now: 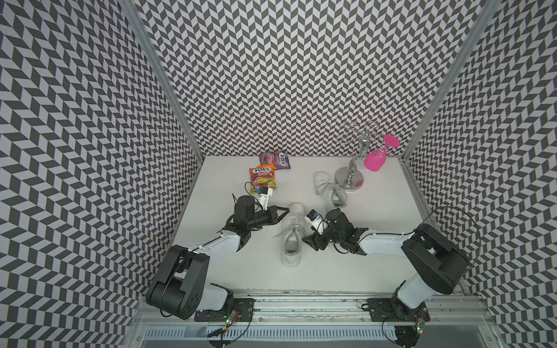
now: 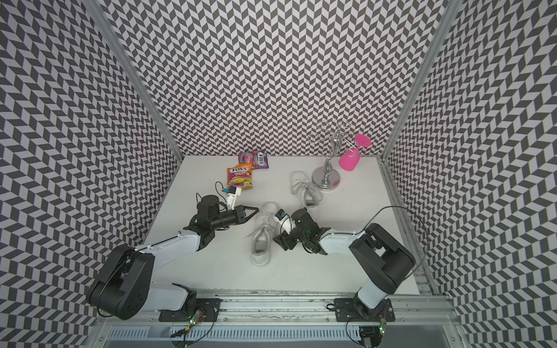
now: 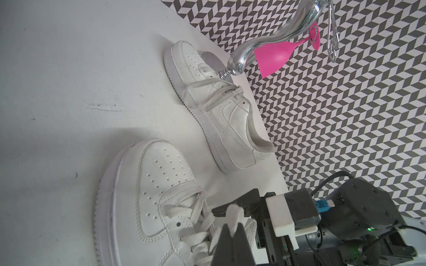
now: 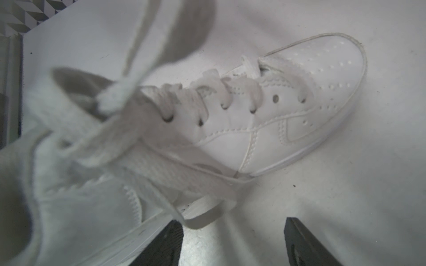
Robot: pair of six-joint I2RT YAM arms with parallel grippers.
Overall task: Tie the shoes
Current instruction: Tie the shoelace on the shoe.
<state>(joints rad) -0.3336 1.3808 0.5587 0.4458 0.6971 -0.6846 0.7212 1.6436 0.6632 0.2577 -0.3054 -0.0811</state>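
Two white shoes stand on the white table in both top views. The near shoe (image 1: 290,256) (image 2: 261,253) is in the middle and the far shoe (image 1: 330,191) (image 2: 304,189) is behind it to the right. My left gripper (image 1: 286,210) (image 3: 232,228) is over the near shoe's (image 3: 149,195) toe end, shut on a fold of its white lace (image 3: 234,213). My right gripper (image 1: 309,241) (image 4: 232,232) is at that shoe's (image 4: 276,119) right side, low over the table. It is open, with a loose lace loop (image 4: 207,216) just beyond its fingers (image 4: 170,239).
A silver stand (image 1: 351,177) with a pink glass (image 1: 375,161) hanging on it is beside the far shoe at the back right. Two candy bags (image 1: 261,177) (image 1: 275,161) lie at the back left. Patterned walls close in three sides.
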